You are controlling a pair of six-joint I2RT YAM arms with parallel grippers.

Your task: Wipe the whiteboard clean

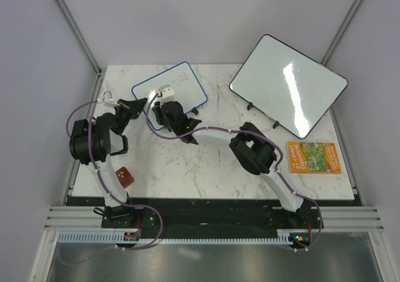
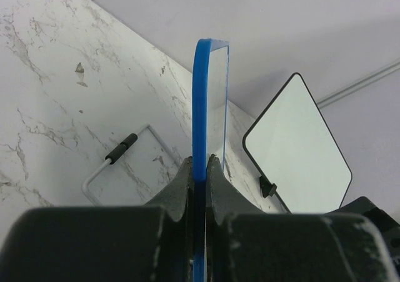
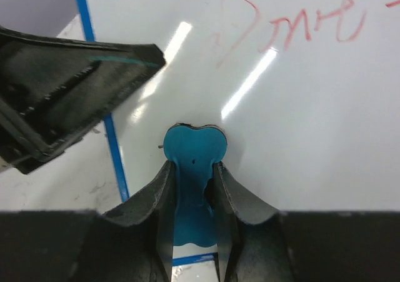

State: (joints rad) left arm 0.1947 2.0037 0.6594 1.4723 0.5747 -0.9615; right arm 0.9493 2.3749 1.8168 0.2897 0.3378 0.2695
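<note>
The small blue-rimmed whiteboard [image 1: 181, 88] lies at the back left of the marble table, with red scribbles [image 1: 183, 78] near its far edge. My left gripper [image 1: 141, 102] is shut on the board's left rim; the blue rim [image 2: 200, 107] stands edge-on between its jaws in the left wrist view. My right gripper [image 1: 164, 109] is over the board's near left part, shut on a blue eraser [image 3: 195, 146] that presses on the white surface. The red scribbles [image 3: 287, 25] lie beyond the eraser, up and to the right. The left gripper's finger [image 3: 69, 75] shows by the rim [image 3: 112, 138].
A larger black-rimmed whiteboard [image 1: 289, 85] leans on a stand at the back right, also in the left wrist view [image 2: 294, 151]. An orange picture card [image 1: 314, 157] lies at the right edge. A small red-brown block [image 1: 125, 176] lies at the front left. A wire stand [image 2: 119, 151] lies under the blue-rimmed board.
</note>
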